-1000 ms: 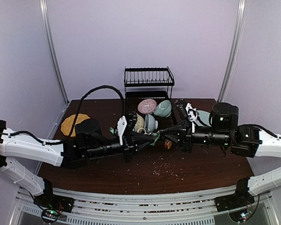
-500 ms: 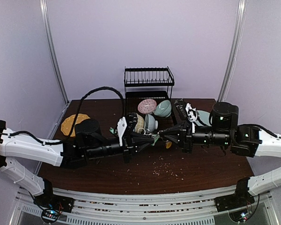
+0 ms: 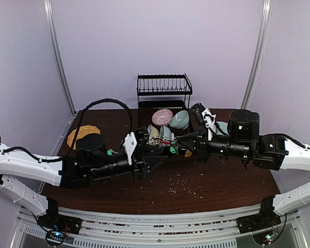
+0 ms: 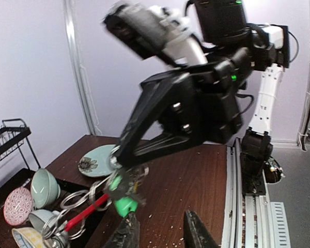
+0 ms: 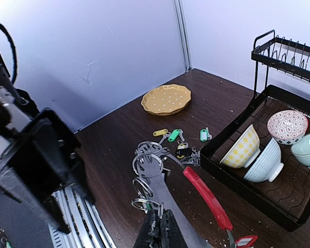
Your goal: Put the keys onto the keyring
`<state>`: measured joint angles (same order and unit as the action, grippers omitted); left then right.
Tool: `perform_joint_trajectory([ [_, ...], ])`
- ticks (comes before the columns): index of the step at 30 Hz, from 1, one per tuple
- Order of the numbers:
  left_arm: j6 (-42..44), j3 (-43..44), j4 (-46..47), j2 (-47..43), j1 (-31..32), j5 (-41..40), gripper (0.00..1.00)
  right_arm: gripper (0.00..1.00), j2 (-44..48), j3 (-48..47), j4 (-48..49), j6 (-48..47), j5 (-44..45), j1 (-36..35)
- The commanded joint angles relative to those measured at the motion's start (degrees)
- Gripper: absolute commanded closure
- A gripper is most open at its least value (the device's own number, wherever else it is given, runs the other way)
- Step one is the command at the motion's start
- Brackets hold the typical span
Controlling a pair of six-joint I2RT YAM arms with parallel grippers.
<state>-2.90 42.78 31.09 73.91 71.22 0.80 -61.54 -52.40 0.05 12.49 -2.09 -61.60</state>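
The keyring [image 5: 163, 178] hangs in the air over the table, its red sleeve [image 5: 206, 196] running back to the right. My right gripper [image 5: 160, 221] is shut on one of its small split rings. In the left wrist view the ring [image 4: 75, 199] and a green-tagged key [image 4: 125, 205] dangle from the right gripper's tips. My left gripper [image 4: 159, 223] is open just below, its left finger [image 4: 126, 235] touching the green tag. Loose keys with yellow [image 5: 160, 133], green [image 5: 173, 135] and teal [image 5: 204, 135] tags lie on the table. From above, both grippers meet near the keyring [image 3: 165, 145].
A black dish rack [image 5: 284, 201] with several bowls stands behind the keyring. A yellow dotted plate [image 5: 168, 99] lies at the far left, and a teal plate [image 4: 95, 160] at the right. Crumbs are scattered on the brown table [image 3: 196, 181].
My left arm has drawn back left and toward the near edge, and its jaws now stand apart under the key. My right gripper has shifted slightly left with the keyring.
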Motion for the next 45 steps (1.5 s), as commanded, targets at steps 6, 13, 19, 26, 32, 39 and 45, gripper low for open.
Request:
perform_joint_trajectory([
  [6,4.4,16.6,-15.7,5.4,4.1,-17.5,0.7,1.0,-1.8,-3.2,0.5,1.0,5.5,-2.3],
  [13,-0.3,18.0,-19.9,6.9,2.1,-16.0,0.67,1.0,-1.6,-3.0,1.1,1.0,5.6,-2.6],
  [19,-3.1,18.6,-21.9,7.5,0.6,-14.0,0.82,1.0,-1.3,-2.8,1.2,0.8,5.5,-2.9],
  [26,-2.2,18.6,-20.5,7.6,0.5,-13.9,0.84,1.0,-1.6,-2.8,1.2,0.2,5.0,-3.3],
  [32,-0.7,19.3,-20.6,8.2,0.5,-13.1,0.91,1.0,-2.5,-3.8,-0.3,-1.1,4.0,-3.7],
  [39,-0.2,19.2,-21.0,8.2,0.5,-11.7,1.0,1.0,-2.4,-4.1,-1.3,-2.2,4.4,-3.7],
  [45,1.5,17.8,-21.5,5.6,0.5,-11.2,1.0,1.0,-0.7,-2.5,-2.3,-5.7,2.3,-3.6],
])
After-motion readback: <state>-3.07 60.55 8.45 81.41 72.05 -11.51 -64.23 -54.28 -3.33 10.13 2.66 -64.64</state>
